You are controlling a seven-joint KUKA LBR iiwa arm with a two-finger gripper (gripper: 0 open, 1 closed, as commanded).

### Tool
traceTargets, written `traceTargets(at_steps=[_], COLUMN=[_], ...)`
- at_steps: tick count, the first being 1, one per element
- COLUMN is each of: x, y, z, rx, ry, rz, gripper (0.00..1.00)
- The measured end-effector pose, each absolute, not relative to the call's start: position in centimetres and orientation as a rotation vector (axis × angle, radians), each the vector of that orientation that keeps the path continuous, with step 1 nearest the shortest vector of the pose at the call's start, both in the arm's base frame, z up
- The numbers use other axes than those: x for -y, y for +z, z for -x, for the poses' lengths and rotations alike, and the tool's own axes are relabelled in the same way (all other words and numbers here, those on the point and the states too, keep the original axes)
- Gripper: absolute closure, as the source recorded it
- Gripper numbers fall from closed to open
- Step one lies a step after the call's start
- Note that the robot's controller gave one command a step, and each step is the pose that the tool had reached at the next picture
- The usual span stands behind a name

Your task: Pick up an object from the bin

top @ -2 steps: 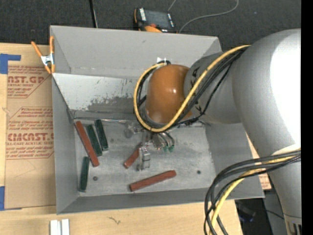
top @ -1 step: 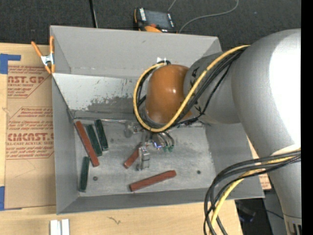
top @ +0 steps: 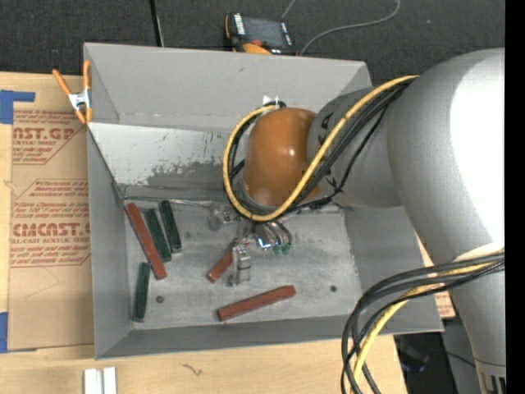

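Short red-brown stick [top: 219,268] lies flat on the bin floor, slanted, with its upper end right against the left side of the claw [top: 239,266]. The claw is down at the floor of the grey metal bin [top: 107,302]. Whether it is released or clenched cannot be told, nor whether the stick is in its grip or only beside it. The stick is a stubby, matt bar with squared ends. Just below the claw, a little apart, lies a longer red-brown bar [top: 256,302], nearly level. Well to the claw's left are another long red-brown bar [top: 145,240], two dark green bars [top: 164,230] side by side next to it, and a third dark green bar [top: 141,292] lower down. Above the claw sits the arm's glossy, rounded orange-brown cover [top: 279,158], looped by yellow and black cables [top: 232,167]. The bin floor is dull and scuffed.
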State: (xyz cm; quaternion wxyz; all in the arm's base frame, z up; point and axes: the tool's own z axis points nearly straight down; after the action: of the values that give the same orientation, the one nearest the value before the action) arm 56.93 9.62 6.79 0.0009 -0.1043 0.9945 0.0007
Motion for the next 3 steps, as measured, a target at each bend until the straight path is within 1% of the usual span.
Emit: traceTargets(at_steps=[2,3], x=[-9.73,-9.75], y=[6.80,6.86], z=[-57.00,-57.03], rx=[-3.122,-3.122], ry=[0.003,0.003], rz=[0.326,0.326], gripper=[0.00,1.00])
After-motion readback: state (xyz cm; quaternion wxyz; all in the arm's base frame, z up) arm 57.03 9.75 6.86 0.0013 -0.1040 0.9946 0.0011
